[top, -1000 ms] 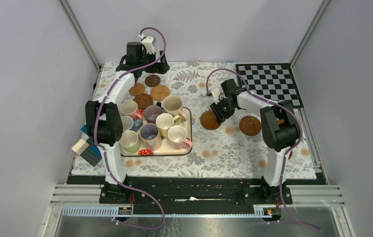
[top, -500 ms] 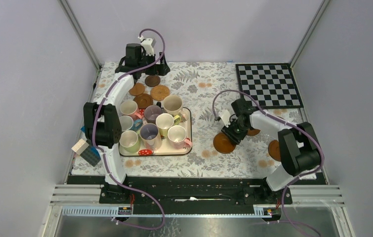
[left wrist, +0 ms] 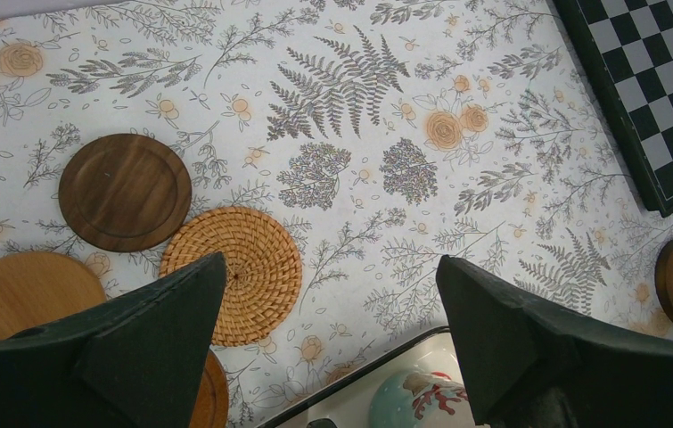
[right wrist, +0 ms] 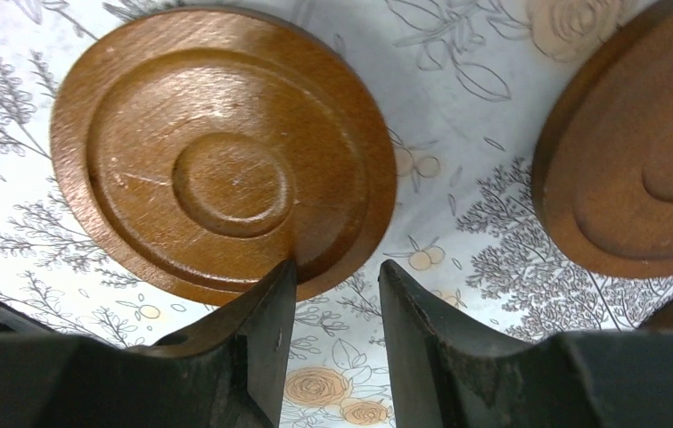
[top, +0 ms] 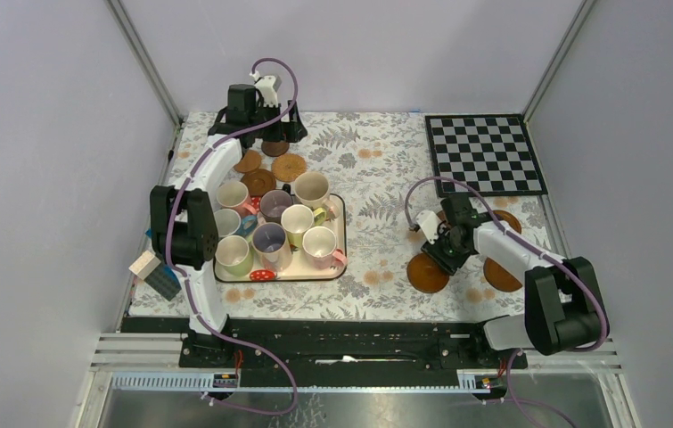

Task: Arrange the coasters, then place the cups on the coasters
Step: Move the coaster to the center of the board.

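Several cups [top: 298, 219] stand packed on the strawberry tray [top: 343, 225] at the left. Behind it lie coasters: dark wood [left wrist: 125, 192], woven [left wrist: 234, 275] and light wood [left wrist: 20, 294]. My left gripper [top: 259, 132] hovers above them, wide open and empty [left wrist: 328, 267]. At the front right a ridged brown coaster [right wrist: 223, 187] lies flat on the cloth [top: 428, 273]. My right gripper [top: 440, 256] is at its near rim, jaws partly apart [right wrist: 337, 267]. The left fingertip [right wrist: 279, 294] overlaps the rim, and only cloth shows lower in the gap. Two more coasters [top: 500, 273] [top: 507, 219] lie beside it.
A black-and-white checkerboard mat [top: 486, 153] fills the back right corner. Coloured blocks [top: 156, 272] sit at the cloth's left edge beside the left arm. One mug with a red pattern [left wrist: 422, 401] shows at the tray's corner. Metal posts and grey walls ring the table.
My right gripper has travelled from the table's middle to the front right, and the brown coaster has come along with it. The left gripper has edged slightly toward the front.
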You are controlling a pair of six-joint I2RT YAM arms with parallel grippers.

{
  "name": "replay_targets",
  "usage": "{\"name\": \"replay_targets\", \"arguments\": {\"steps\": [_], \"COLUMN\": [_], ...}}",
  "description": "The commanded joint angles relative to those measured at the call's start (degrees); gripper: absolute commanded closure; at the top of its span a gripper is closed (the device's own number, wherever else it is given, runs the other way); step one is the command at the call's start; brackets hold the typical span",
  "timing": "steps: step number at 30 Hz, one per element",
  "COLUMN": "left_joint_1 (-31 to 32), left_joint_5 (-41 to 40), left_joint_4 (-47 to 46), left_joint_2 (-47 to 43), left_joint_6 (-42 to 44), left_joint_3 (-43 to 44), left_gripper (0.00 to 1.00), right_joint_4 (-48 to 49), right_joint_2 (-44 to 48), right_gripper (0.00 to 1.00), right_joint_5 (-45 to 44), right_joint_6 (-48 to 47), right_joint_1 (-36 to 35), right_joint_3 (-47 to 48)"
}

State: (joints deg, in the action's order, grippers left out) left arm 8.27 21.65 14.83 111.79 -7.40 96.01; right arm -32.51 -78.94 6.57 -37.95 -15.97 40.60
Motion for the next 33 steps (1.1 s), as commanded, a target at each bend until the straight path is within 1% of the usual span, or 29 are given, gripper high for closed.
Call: {"name": "replay_targets", "arguments": {"steps": [1, 8, 9, 15, 29, 31, 33], "left_joint_1": [-0.1, -0.1, -0.14, -0.1, -0.1, -0.1, -0.1], "left_joint_5": [1.65, 1.03, 0.91, 0.69, 0.23, 0.38, 0.27], "left_joint_4": [-3.42, -3.41, -3.42, -3.41, -1.76, -0.05, 2.98], "left_joint_2": [-3.51, -3.38, -3.37, -3.16, -3.0, -2.73, -2.12], "left_joint_6": [-0.95, -0.38, -0.3, -0.07, 1.91, 3.13, 5.24], "left_joint_3": [0.18, 0.06, 0.09, -0.12, 0.59, 1.59, 3.49], "left_gripper": [0.01, 0.01, 0.01, 0.01, 0.01, 0.01, 0.01], "right_joint_4": [-2.86, -2.92, -2.88, -3.08, -5.2, -6.16, -7.18], "right_joint_2": [0.39, -0.03, -0.19, -2.0, -1.77, -1.63, -1.29], "right_gripper": [0.53, 0.53, 0.53, 0.53, 0.52, 0.51, 0.47], "right_joint_5": [-5.43, -6.3, -7.55, -7.75, -8.39, -7.4, -5.32], "right_joint_6": [-2.85, -6.05, -6.38, -7.53, -10.52, -10.43, -10.06], "right_joint_1": [4.24, 9.66, 10.5, 14.36, 15.61, 15.61, 15.61], "right_joint_3": [-2.26, -2.0, -1.77, 0.91, 2.79, 3.89, 5.9]}}
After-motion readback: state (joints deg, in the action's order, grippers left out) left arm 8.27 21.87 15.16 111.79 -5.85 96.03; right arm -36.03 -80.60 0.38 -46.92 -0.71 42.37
